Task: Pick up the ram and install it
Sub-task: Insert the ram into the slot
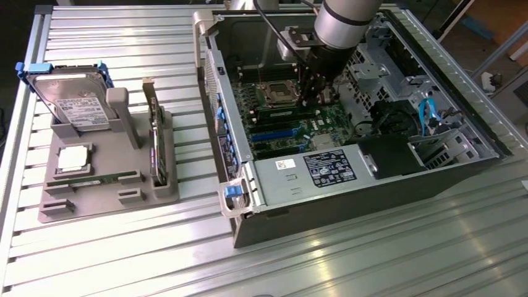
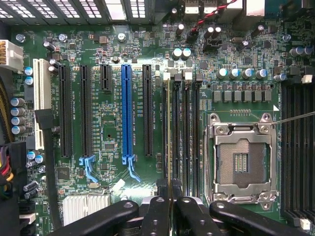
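Claw (image 2: 170, 196) is clenched on the ram (image 2: 169, 128), which is held edge-on over the motherboard (image 2: 113, 123). The stick is lined up along the DIMM slot farthest from the CPU socket (image 2: 241, 160) in the bank beside it; whether it is seated cannot be told. In the exterior view the arm (image 1: 347, 18) is seen inside the open PC case (image 1: 371, 204) on the table (image 1: 123, 260). A second ram stick (image 1: 91, 179) is laid in the grey holder (image 1: 99, 198), near the hard drive (image 1: 70, 102).

Open computer case (image 1: 330, 207), hard drive (image 1: 74, 102), grey stand (image 1: 107, 199)
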